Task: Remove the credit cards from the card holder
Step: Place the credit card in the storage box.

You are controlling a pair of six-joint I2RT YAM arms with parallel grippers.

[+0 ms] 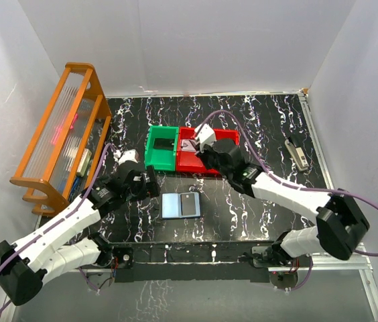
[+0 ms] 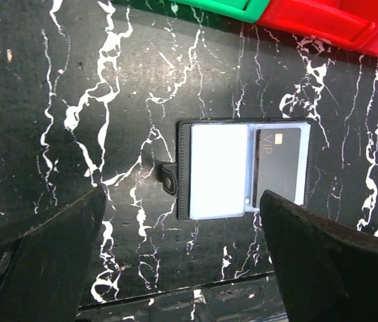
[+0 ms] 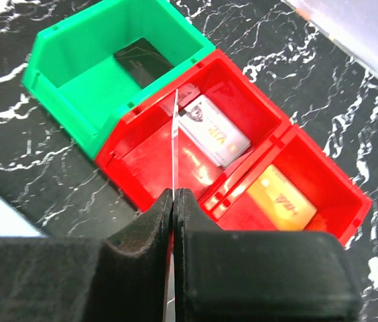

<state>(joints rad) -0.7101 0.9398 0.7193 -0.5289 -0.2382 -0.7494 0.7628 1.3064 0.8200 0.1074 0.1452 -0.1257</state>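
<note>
Right gripper (image 3: pixel 173 201) pinches a credit card (image 3: pixel 175 144) edge-on above the red bin (image 3: pixel 145 151), apparently to drop it; left gripper (image 2: pixel 182 268) hangs spread over the card holder (image 2: pixel 219 171).

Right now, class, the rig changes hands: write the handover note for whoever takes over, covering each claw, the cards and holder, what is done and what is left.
Left claw: open, holding nothing, beside the card holder.
Right claw: shut on a held card, seen edge-on, above the middle red bin.
The card holder lies open on the table: one panel bare, a black card in the other.
Done: dark card in the green bin, white card in the middle red bin, orange card in the end red bin.
Left: release the held card, then take out the black card.
</note>
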